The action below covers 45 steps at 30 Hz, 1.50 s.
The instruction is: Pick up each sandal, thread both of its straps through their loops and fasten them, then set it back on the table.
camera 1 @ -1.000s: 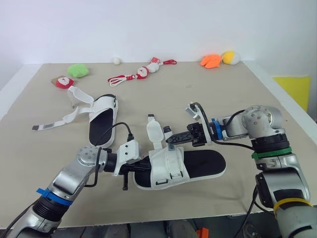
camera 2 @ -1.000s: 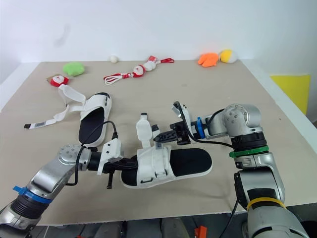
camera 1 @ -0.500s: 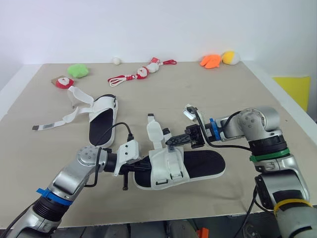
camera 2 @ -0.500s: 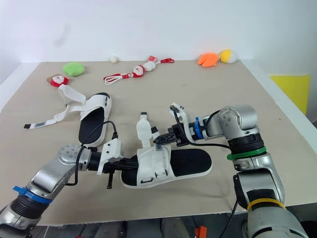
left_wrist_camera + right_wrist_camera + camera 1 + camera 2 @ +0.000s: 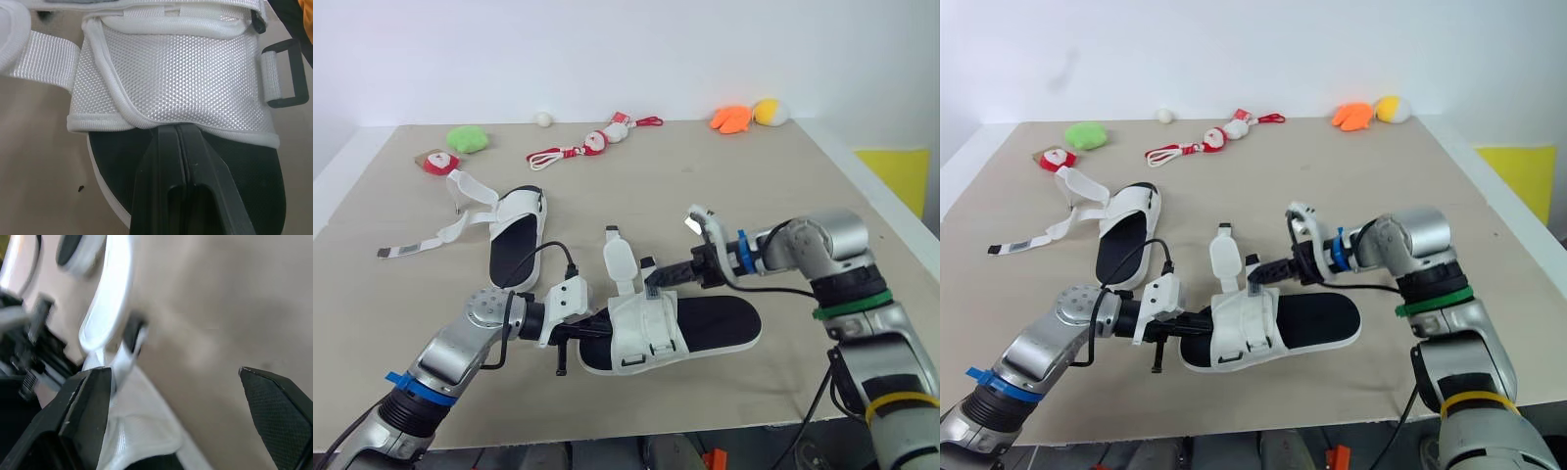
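Observation:
The near sandal (image 5: 705,328), white with a black footbed, lies at the table's front centre. One of its straps (image 5: 618,260) stands upright. My left gripper (image 5: 594,328) is shut at the toe end. Its fingertips (image 5: 171,128) meet the hem of the white upper (image 5: 181,73); I cannot tell if they pinch it. My right gripper (image 5: 654,279) hangs open just right of the upright strap, above the upper, with nothing between its fingers (image 5: 85,404). The far sandal (image 5: 516,233) lies to the left, its loose straps (image 5: 423,242) spread over the table.
Along the table's back edge lie a green plush (image 5: 468,138), a small red and white toy (image 5: 436,162), a red-corded toy (image 5: 590,145), a white ball (image 5: 543,118), an orange plush (image 5: 729,119) and a yellow one (image 5: 769,113). A yellow surface (image 5: 901,176) lies off the right edge.
My right gripper has gone from shut to wide open beside the upright strap, and its forearm has sunk a little. The left gripper and both sandals have stayed put.

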Available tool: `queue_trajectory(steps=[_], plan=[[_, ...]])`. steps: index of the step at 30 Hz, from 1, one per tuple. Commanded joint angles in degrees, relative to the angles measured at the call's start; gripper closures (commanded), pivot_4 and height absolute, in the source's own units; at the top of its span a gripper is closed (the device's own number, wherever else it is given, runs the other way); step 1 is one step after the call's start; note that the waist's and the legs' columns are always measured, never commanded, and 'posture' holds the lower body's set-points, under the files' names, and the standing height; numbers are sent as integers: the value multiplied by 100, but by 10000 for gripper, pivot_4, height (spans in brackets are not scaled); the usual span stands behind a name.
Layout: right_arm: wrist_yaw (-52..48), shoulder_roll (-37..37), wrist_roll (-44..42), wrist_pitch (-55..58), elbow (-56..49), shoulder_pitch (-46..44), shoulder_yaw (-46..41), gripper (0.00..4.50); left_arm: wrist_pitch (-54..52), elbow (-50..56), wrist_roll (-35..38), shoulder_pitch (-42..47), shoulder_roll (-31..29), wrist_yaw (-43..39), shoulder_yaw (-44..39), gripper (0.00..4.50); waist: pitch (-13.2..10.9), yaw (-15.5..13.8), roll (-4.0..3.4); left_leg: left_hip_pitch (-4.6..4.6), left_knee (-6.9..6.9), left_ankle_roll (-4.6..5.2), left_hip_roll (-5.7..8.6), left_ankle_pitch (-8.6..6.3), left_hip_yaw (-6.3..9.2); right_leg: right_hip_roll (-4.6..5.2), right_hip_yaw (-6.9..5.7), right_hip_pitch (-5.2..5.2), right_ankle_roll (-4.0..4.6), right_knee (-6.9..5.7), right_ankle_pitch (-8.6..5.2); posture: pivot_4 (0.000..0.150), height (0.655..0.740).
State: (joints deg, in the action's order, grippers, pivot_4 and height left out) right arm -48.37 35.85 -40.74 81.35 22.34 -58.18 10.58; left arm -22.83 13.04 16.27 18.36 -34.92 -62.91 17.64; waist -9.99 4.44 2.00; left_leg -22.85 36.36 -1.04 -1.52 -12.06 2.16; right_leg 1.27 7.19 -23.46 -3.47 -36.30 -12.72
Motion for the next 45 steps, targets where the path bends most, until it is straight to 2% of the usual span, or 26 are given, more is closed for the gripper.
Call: queue_trajectory(steps=[1,11,20,38,41,45], plan=[[-90,-289,-93,263,796,-630,-632,599,-120,-236,-221,-67,-25,126,124,45000,-3,2,-6,0,0,0,0,0,1,-1,0,1,-2,0,1,1500,7400],[190,-1182,404,295,2147,-1098,-875,599,-130,-221,-229,-55,-50,144,86,45000,-10,0,-17,-14,2,0,3,0,22,-4,-8,-1,-10,2,5,1500,7400],[751,-2106,711,-860,3760,-1806,-1789,599,-166,-140,-230,-108,-66,201,52,45000,-15,13,-25,-16,3,0,1,1,38,-11,-19,1,-21,1,15,1500,7400],[1041,-2559,1290,-1891,4587,-1925,-2382,599,-343,118,-181,-239,-130,315,-7,45000,-22,26,-36,-29,0,0,-1,0,52,-17,-30,-4,-28,1,16,1500,7400],[1073,-2585,1350,-2070,4652,-1964,-2445,8261,-360,137,-182,-240,-129,322,1,45000,-23,28,-38,-29,0,0,-1,0,53,-17,-31,-3,-27,1,16,1500,7400],[1048,-2607,1445,-2230,4690,-1994,-2443,25184,-370,133,-183,-230,-135,316,-5,45000,-23,35,-39,-29,0,0,-1,0,53,-17,-31,-3,-27,1,16,1500,7400]])
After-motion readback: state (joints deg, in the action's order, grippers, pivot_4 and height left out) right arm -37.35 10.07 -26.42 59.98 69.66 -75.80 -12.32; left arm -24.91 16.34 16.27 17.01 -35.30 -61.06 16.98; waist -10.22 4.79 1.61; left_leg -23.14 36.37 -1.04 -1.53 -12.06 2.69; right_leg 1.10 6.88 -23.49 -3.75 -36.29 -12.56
